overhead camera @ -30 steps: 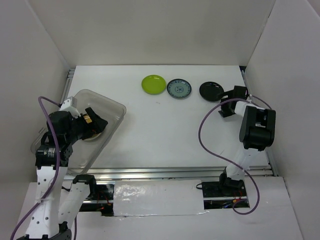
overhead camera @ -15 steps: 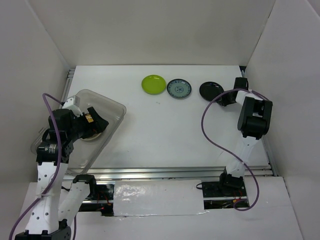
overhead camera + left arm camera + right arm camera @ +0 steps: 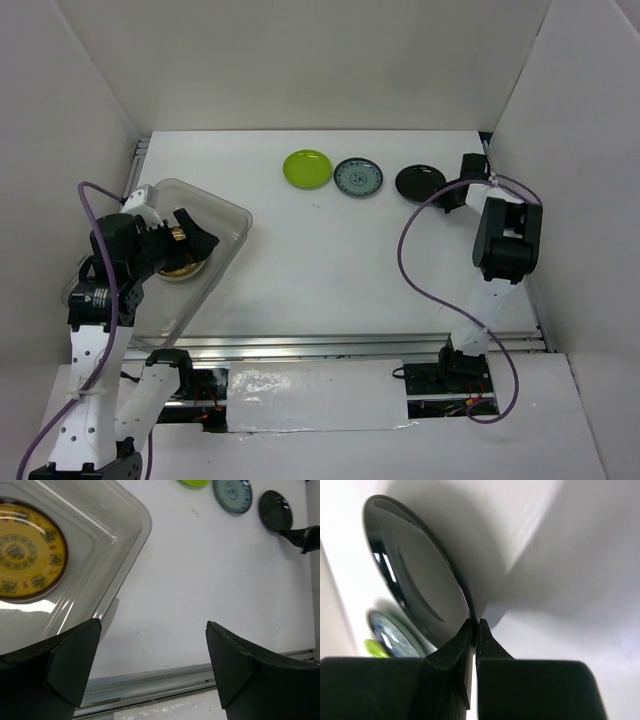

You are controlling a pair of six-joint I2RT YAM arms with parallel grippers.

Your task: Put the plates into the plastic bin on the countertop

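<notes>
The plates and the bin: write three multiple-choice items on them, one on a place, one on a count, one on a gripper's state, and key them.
1. The gold-patterned plate lies: A against the far wall; B inside the plastic bin; C on the metal rail.
2. Plates outside the bin: A five; B two; C three.
3. The right gripper is: A shut on the rim of the black plate; B open and empty; C out of view.
Key: 1 B, the clear walls surround it. 2 C, the lime green plate, the blue-white plate and the black one stand in a row. 3 A, its fingertips pinch the rim.
</notes>
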